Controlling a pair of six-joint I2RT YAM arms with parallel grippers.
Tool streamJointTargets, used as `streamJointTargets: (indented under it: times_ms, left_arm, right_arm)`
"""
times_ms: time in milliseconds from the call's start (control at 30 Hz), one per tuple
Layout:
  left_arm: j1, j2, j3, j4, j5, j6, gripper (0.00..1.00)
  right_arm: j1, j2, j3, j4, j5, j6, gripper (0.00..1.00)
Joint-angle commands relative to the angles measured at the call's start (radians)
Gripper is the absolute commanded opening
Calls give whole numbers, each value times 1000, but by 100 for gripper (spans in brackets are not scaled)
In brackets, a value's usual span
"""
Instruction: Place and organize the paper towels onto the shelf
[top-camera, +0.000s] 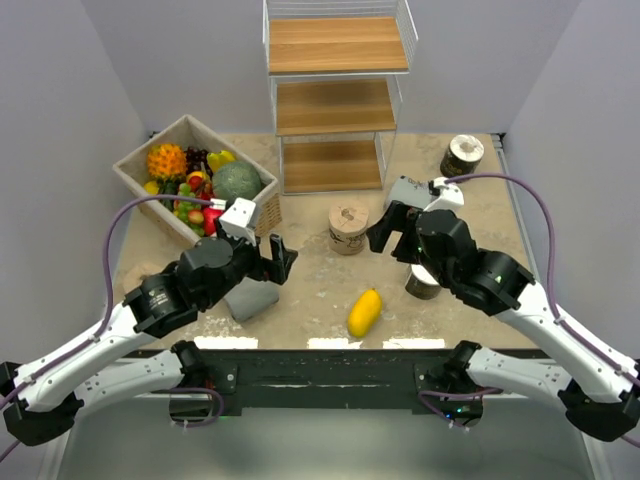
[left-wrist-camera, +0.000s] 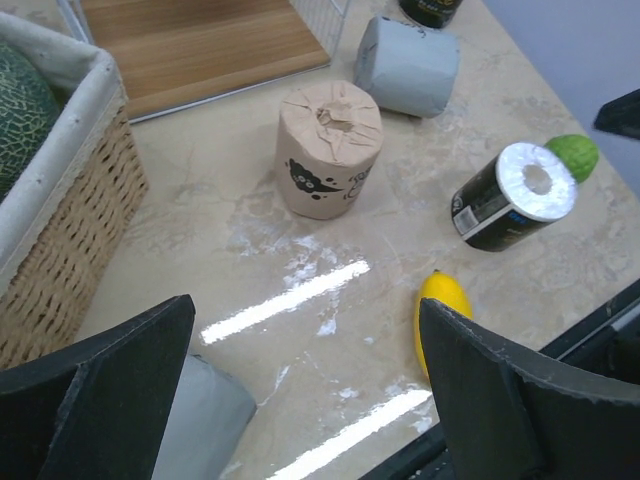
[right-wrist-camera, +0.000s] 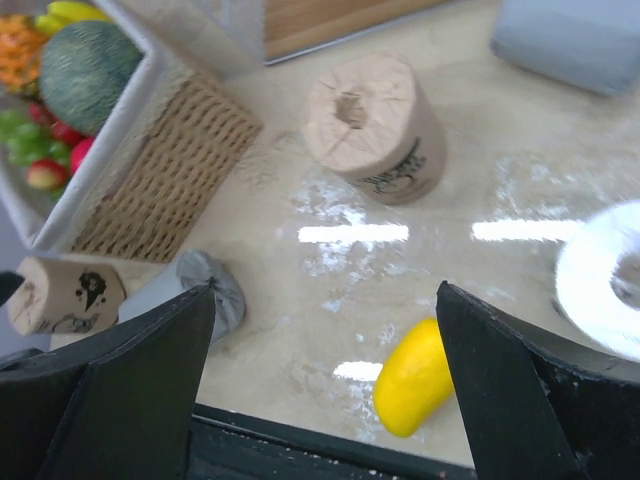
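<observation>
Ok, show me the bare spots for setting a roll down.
All three boards of the shelf are bare. On the table, the stretch between the tan roll, the mango and the basket is free. Crowded: around the right gripper, by the near dark roll.

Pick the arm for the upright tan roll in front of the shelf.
Right: the open right gripper sits beside the tan roll; the left gripper is farther, by a grey roll.
</observation>
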Motion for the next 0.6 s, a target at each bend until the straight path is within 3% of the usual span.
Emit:
streamJointTargets:
  times_ms: [0, 167, 233, 567]
  left_arm:
    - [-7, -34, -70, 24, -78, 80, 100]
    - [-5, -69, -171, 66, -72, 105, 99]
    - [-7, -89, -188, 99, -37, 132, 99]
    - [-5, -104, -196, 101, -21, 152, 99]
  right_arm:
    - [1, 47, 151, -323, 214, 175, 95]
    - [1, 142, 216, -494, 351, 108, 91]
    - [0, 165, 225, -538, 368, 97, 82]
    - [-65, 293, 116, -500, 271, -36, 72]
